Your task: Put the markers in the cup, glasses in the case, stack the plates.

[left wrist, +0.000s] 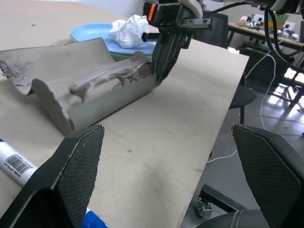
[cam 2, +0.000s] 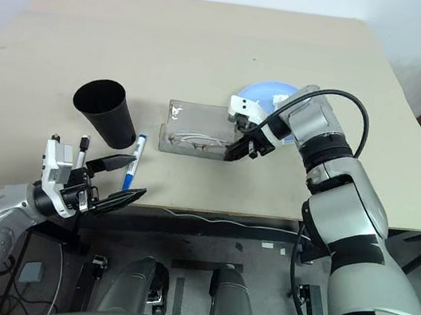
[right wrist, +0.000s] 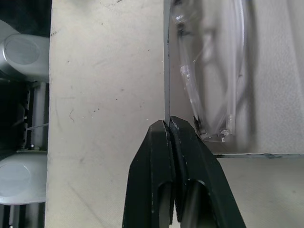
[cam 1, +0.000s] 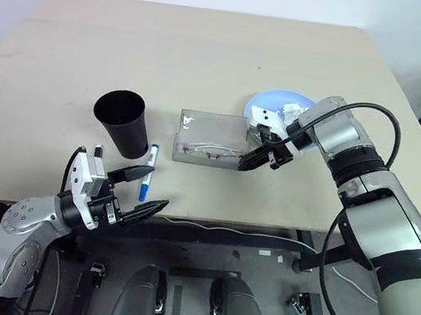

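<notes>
The grey case [cam 1: 211,129] lies open at mid-table with the clear glasses [cam 1: 206,154] inside it, seen close in the right wrist view [right wrist: 213,71]. My right gripper [cam 1: 247,164] is shut, its tips pressed together at the case's near right corner, right at the thin front wall. I cannot tell whether the wall is pinched between them. The black cup [cam 1: 123,121] stands upright left of the case. A white marker with a blue cap [cam 1: 152,156] lies between cup and case, near the front edge. My left gripper [cam 1: 155,189] hovers open just past that marker's near end. A light blue plate [cam 1: 272,103] sits behind the right gripper.
A crumpled white tissue [cam 1: 289,110] rests on the blue plate. The table's front edge [cam 1: 263,229] runs just beyond my left gripper, with a white cable [cam 1: 207,226] hanging along it. Bare tabletop [cam 1: 196,50] stretches behind the cup and case.
</notes>
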Robot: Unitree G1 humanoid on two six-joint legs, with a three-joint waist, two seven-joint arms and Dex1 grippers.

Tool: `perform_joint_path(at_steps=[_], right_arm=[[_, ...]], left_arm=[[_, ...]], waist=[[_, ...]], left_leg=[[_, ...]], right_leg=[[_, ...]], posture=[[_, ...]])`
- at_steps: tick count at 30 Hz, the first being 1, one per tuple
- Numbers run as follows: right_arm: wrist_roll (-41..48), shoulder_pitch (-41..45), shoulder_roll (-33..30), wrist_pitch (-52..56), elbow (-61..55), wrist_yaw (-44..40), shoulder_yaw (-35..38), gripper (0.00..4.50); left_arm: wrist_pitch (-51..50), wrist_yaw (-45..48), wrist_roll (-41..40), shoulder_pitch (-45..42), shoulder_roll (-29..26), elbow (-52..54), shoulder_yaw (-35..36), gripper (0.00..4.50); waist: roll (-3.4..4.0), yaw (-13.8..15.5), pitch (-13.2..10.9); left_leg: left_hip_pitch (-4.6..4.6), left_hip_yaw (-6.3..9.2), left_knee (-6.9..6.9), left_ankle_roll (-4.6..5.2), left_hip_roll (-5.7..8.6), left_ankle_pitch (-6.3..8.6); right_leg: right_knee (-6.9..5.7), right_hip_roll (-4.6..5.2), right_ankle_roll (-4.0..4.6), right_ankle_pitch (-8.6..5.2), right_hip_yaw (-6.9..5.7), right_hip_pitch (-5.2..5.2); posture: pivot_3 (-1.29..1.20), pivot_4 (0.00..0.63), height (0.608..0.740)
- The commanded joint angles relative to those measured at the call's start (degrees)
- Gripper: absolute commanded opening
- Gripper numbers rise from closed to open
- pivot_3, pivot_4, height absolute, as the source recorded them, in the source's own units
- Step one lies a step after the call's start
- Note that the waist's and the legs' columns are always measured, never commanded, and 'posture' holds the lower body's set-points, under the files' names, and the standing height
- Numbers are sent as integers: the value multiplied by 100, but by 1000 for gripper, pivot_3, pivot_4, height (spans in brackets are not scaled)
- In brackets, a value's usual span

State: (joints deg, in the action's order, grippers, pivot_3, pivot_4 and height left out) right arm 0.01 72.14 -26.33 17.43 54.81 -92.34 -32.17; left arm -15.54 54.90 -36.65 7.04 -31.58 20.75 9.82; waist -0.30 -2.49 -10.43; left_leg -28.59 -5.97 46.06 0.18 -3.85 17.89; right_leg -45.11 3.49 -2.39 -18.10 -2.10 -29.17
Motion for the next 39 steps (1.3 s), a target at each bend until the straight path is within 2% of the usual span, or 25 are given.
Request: perform_joint_path(at_steps=[1, 7, 17, 27, 39], right_arm=[[239, 132, -112, 106, -162, -16, -62, 24], [651, 188, -272, 406, -368, -16, -354, 24], [2303, 124, -1415, 1436, -1930, -16, -1648, 24], [3217, -161, -1744, 2317, -2927, -16, -1673, 24], [2757, -281, -1644, 2377, -2717, -16, -1710, 24]], left_arm=[[71, 12, -13, 25, 6, 103, -5, 4500], [-52, -107, -63, 12, 28, 251, -36, 4500], [-274, -242, -142, -39, 17, 399, -53, 4500], [-169, -140, -104, -4, 70, 251, -47, 4500], [-249, -240, -110, -58, 82, 331, -88, 4500]], waist=[[0, 1, 0], [0, 5, 0], [-1, 6, -2], [0, 14, -5], [-1, 15, -5]], left_leg=[[0, 0, 0, 0, 0, 0], [0, 0, 0, 0, 0, 0], [-1, 1, -1, 1, 0, 1], [-1, 2, -2, 1, 0, 1], [-1, 3, -3, 1, 0, 1]], right_leg=[[0, 0, 0, 0, 0, 0], [0, 0, 0, 0, 0, 0], [2, 6, 1, 0, 0, -3], [5, 8, 1, 0, 1, -3], [8, 10, 2, -1, 2, -4]], posture=[[0, 150, 670], [0, 150, 670], [0, 150, 670], [0, 150, 670], [0, 150, 670]])
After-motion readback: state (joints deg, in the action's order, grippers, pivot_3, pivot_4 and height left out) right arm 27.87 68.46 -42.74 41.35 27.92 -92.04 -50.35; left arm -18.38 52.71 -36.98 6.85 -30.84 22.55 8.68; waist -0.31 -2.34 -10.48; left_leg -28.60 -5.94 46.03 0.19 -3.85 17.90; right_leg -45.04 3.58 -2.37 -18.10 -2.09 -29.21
